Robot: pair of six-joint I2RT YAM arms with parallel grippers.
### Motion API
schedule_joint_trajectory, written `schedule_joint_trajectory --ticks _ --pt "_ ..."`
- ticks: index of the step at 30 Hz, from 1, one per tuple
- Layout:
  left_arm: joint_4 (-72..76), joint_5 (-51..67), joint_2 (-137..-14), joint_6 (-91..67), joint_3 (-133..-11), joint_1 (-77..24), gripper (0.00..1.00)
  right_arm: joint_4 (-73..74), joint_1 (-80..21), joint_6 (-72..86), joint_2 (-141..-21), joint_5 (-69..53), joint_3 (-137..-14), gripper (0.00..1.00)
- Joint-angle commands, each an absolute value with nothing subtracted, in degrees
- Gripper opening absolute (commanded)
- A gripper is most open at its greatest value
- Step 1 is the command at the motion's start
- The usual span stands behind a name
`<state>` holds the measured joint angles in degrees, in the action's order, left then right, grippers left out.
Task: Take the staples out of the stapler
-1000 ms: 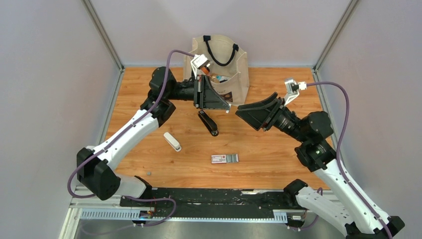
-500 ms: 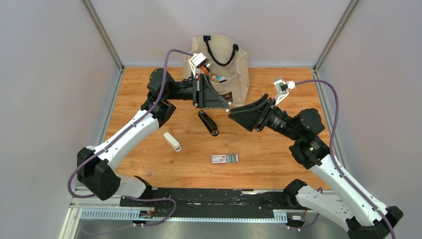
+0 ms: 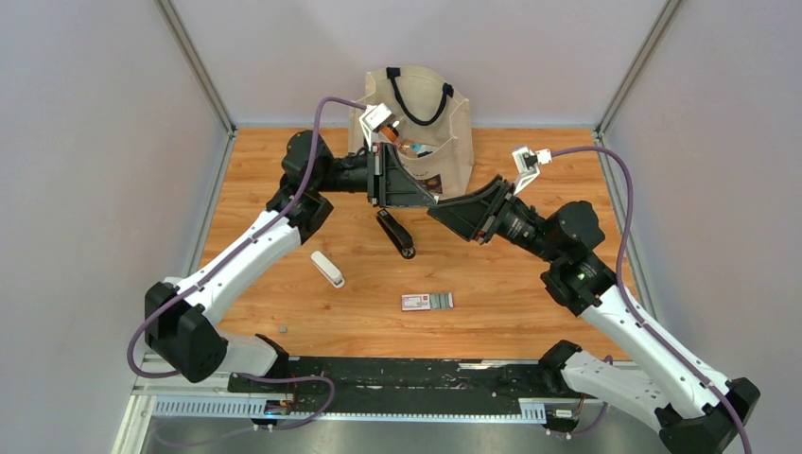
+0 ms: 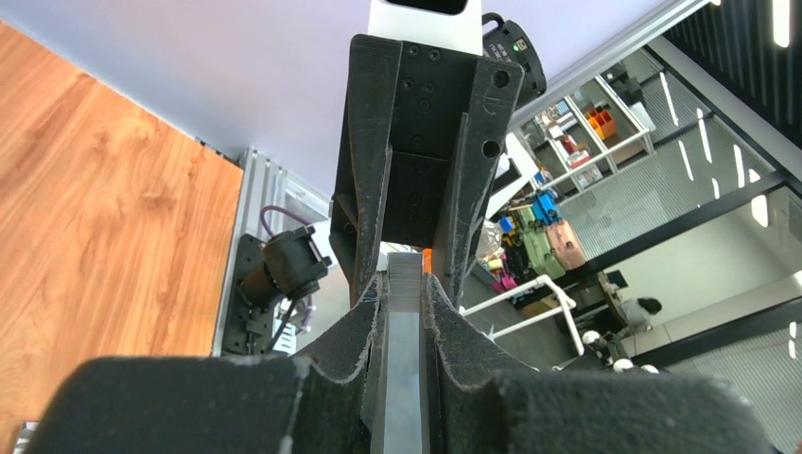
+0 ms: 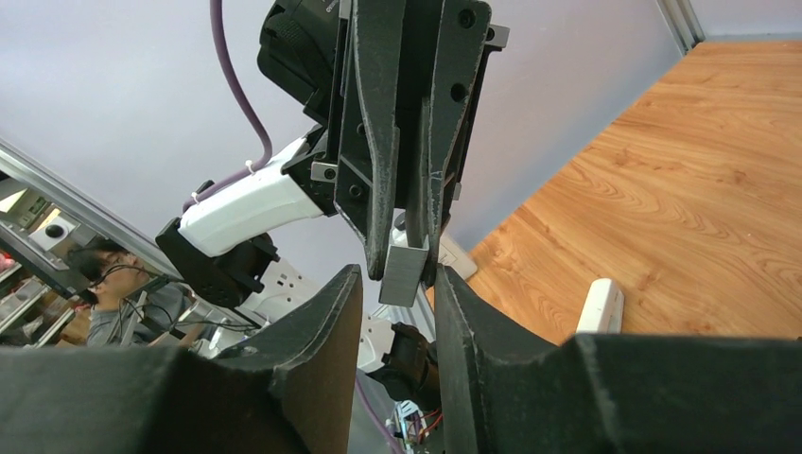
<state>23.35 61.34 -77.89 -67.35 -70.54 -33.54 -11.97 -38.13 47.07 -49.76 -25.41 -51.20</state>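
Observation:
The black stapler lies on the wooden table, below the two grippers. Above it my left gripper is shut on a grey strip of staples, which runs out between its fingertips. My right gripper faces it tip to tip. In the right wrist view the free end of the staples hangs between my right gripper's open fingers. The strip sits close against the right-hand finger, and a gap shows on the other side.
A beige tote bag stands at the back behind the grippers. A short white oblong object lies left of the stapler. A flat red-and-white box lies nearer the front, and a tiny grey bit sits at the front left.
My right arm has swung left until its fingers reach the left gripper's tip, and its jaws have narrowed round the strip's end. The left arm has not moved.

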Motion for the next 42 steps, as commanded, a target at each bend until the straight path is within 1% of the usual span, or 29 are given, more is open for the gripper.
schedule_joint_trajectory --ticks 1,5,8,9,12,14,17,21,22,23,25,29,33,36,42 --pt "22.85 60.91 -75.85 -65.22 -70.4 -33.22 0.14 -16.26 -38.58 47.99 -49.48 -24.26 -52.12 0.35" --pt "22.41 60.73 -75.94 -64.86 -70.4 -33.22 0.14 -16.26 -38.67 48.08 -49.22 -24.0 -51.5 0.31" --pt "22.33 60.64 -76.03 -64.78 -70.31 -33.22 0.14 -16.17 -38.67 48.08 -48.69 -23.73 -51.07 0.26" --pt "22.24 60.64 -76.03 -64.69 -70.31 -33.22 0.14 -16.0 -38.76 47.99 -48.6 -23.56 -50.98 0.22" --pt "22.24 60.73 -76.03 -64.69 -70.31 -33.22 0.14 -15.65 -38.76 48.08 -48.17 -23.21 -50.71 0.16" --pt "21.98 60.64 -76.03 -64.43 -70.31 -33.22 0.14 -15.29 -38.76 47.9 -47.99 -22.94 -50.54 0.14" --pt "21.27 60.73 -76.03 -63.81 -70.49 -33.22 0.16 -14.77 -38.76 47.99 -47.46 -22.76 -50.1 0.08" --pt "21.53 60.73 -76.11 -64.07 -70.49 -33.22 0.16 -14.15 -38.67 47.73 -46.5 -22.59 -49.75 0.07" --pt "21.71 60.65 -76.11 -64.25 -70.49 -33.22 0.15 -14.15 -38.76 47.64 -46.32 -22.67 -49.57 0.08" --pt "21.97 60.73 -76.11 -64.42 -70.49 -33.22 0.15 -14.15 -38.76 47.64 -46.23 -22.68 -49.57 0.14" --pt "21.97 60.73 -76.29 -64.42 -70.58 -33.22 0.15 -14.15 -38.76 47.72 -46.05 -22.76 -49.48 0.22" --pt "21.97 60.56 -76.11 -64.34 -70.4 -33.22 0.14 -14.06 -38.67 47.72 -45.88 -22.85 -49.4 0.29" --pt "21.88 60.47 -76.03 -64.34 -70.49 -33.22 0.14 -14.15 -38.76 47.9 -45.7 -22.94 -49.13 0.31" --pt "21.97 60.38 -75.94 -64.25 -70.49 -33.22 0.14 -14.15 -38.76 48.16 -45.53 -22.94 -48.69 0.35" --pt "22.24 60.38 -76.11 -64.34 -70.58 -33.22 0.14 -14.15 -38.76 48.34 -45.35 -22.76 -48.6 0.36"
